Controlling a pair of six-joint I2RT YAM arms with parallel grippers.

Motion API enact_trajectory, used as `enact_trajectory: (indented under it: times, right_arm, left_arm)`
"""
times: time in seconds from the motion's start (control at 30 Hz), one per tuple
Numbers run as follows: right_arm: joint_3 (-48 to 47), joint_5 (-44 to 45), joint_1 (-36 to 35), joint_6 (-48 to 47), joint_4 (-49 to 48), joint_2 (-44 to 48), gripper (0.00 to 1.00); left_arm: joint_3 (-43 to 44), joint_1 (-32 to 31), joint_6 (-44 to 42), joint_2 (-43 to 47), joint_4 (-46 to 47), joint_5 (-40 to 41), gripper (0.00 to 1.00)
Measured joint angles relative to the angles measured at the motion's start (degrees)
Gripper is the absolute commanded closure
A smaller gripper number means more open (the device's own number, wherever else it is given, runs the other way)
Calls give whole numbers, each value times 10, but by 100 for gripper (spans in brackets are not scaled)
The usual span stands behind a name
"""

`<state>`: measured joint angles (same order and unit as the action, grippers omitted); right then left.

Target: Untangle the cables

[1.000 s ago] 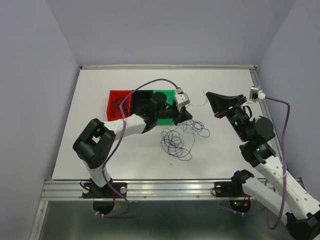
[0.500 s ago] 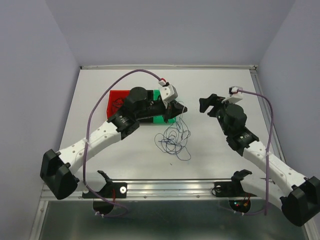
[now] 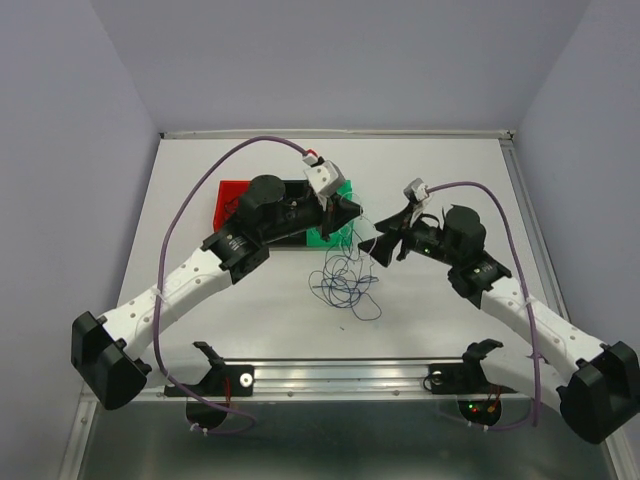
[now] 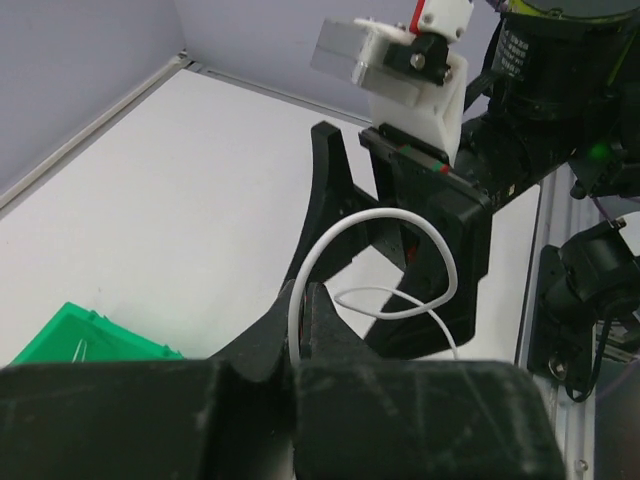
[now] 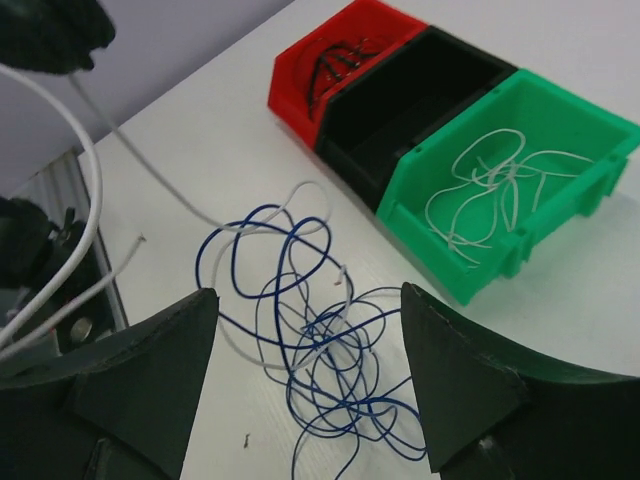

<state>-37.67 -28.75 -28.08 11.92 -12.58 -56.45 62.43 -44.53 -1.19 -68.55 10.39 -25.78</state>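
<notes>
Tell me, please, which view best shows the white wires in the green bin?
The right wrist view: the white wires lie looped in the green bin. From above, the left arm hides most of it; the left wrist view catches only its corner.

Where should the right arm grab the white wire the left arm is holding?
Probably the white wire where it arches free just past the left gripper, coming level from the right with jaws open across the strand; there it stands in air, clear of the blue tangle.
</notes>
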Motion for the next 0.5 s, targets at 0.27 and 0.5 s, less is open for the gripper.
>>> enact_trajectory:
  times: [0.27, 0.5]
  right_arm:
    - [0, -127, 0, -23, -33, -77, 60]
    - [-2, -117, 0, -9, -32, -116, 99]
  left_arm:
    - [-16, 0, -1, 17, 5, 45, 100]
    - [-26, 0, -5, 37, 14, 83, 100]
